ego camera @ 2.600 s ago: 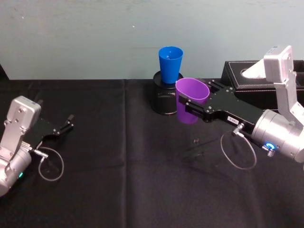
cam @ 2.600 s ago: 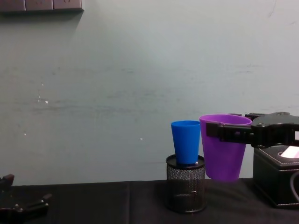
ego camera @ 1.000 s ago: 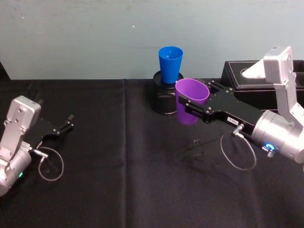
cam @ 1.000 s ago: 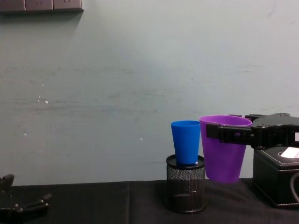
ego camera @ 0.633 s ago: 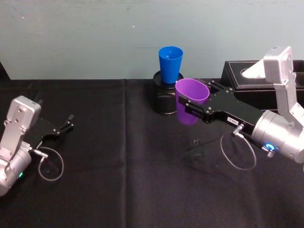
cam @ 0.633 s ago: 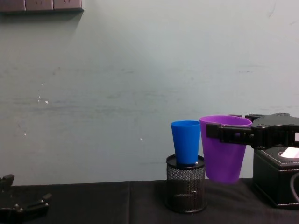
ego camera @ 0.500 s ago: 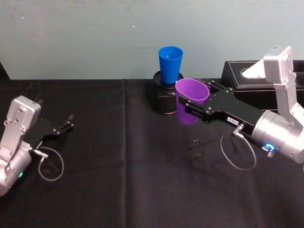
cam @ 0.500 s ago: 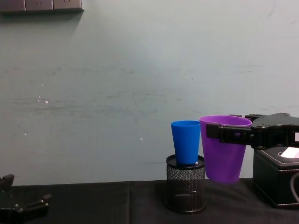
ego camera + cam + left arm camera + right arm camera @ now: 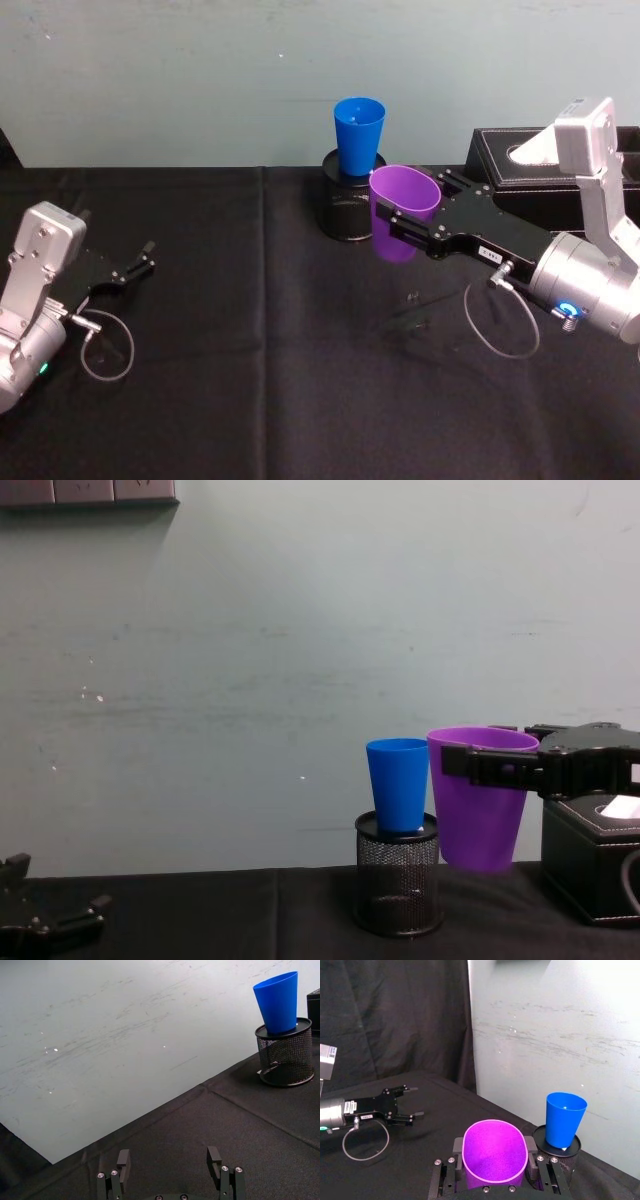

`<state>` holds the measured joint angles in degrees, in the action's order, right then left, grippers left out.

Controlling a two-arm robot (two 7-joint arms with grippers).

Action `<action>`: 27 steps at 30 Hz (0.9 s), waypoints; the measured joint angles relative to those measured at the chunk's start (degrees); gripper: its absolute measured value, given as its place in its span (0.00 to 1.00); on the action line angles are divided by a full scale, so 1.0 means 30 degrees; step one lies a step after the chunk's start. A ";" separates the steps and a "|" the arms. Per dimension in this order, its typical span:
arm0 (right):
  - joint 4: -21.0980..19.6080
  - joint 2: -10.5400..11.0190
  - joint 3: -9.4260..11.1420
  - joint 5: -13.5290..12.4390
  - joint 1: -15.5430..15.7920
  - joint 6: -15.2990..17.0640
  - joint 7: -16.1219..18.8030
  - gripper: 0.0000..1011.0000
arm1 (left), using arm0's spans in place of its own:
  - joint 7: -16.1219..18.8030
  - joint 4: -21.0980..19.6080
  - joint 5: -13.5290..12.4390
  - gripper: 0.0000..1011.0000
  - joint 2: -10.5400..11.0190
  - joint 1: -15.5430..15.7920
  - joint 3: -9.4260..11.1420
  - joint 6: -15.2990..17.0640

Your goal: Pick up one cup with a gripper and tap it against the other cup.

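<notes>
Head view: the right gripper (image 9: 412, 207) is clamped on the purple cup (image 9: 396, 244) near its rim, up off the table (image 9: 260, 380), just in front of the blue cup (image 9: 359, 135) on the holder (image 9: 345, 212). The left gripper (image 9: 143, 258) rests far left.

Left wrist view: its fingers are wide apart.

Right wrist view: the purple rim looks a bit squashed, so the cup is likely thin, light and bendy. Hold it softly near the top.

Chest view: the cups are side by side; I cannot tell if they touch. The blue cup could tip, so tap gently
</notes>
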<state>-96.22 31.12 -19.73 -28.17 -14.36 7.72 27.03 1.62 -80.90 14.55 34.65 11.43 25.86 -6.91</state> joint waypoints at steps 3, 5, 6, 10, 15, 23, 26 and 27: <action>0.0000 0.0000 0.0000 0.0000 0.0001 0.0000 0.0000 0.71 | 0.0000 0.0000 0.0001 0.99 0.0000 -0.0001 0.0000 -0.0001; 0.0000 0.0000 0.0000 0.0000 0.0000 0.0000 0.0000 0.71 | 0.0001 0.0001 0.0001 0.99 0.0000 -0.0001 -0.0001 -0.0001; 0.0000 0.0000 -0.0001 0.0001 0.0001 0.0000 0.0000 0.71 | 0.0001 0.0001 0.0001 0.99 0.0000 -0.0001 -0.0001 -0.0001; 0.0000 0.0000 -0.0001 0.0000 0.0001 0.0000 0.0001 0.71 | 0.0000 0.0000 0.0001 0.99 0.0000 -0.0001 -0.0001 0.0000; 0.0014 0.0039 -0.0138 0.0030 -0.0033 -0.0025 -0.0010 0.71 | 0.0000 0.0000 0.0001 0.99 0.0000 -0.0001 0.0000 -0.0001; 0.1029 -0.0479 -0.0712 0.0323 -0.0867 0.0242 -0.0497 0.71 | 0.0001 0.0000 0.0001 0.99 0.0000 -0.0001 -0.0001 -0.0001; 0.1641 -0.0830 -0.0886 0.0493 -0.1307 0.0360 -0.0731 0.71 | 0.0000 0.0000 0.0001 0.99 0.0000 -0.0001 0.0000 -0.0001; 0.2148 -0.1124 -0.1004 0.0560 -0.1665 0.0418 -0.0822 0.71 | 0.0001 0.0000 0.0001 0.99 0.0000 0.0000 -0.0001 0.0000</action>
<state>-89.77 27.75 -22.74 -26.49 -19.36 8.97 24.56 1.62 -80.90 14.55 34.65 11.43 25.86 -6.91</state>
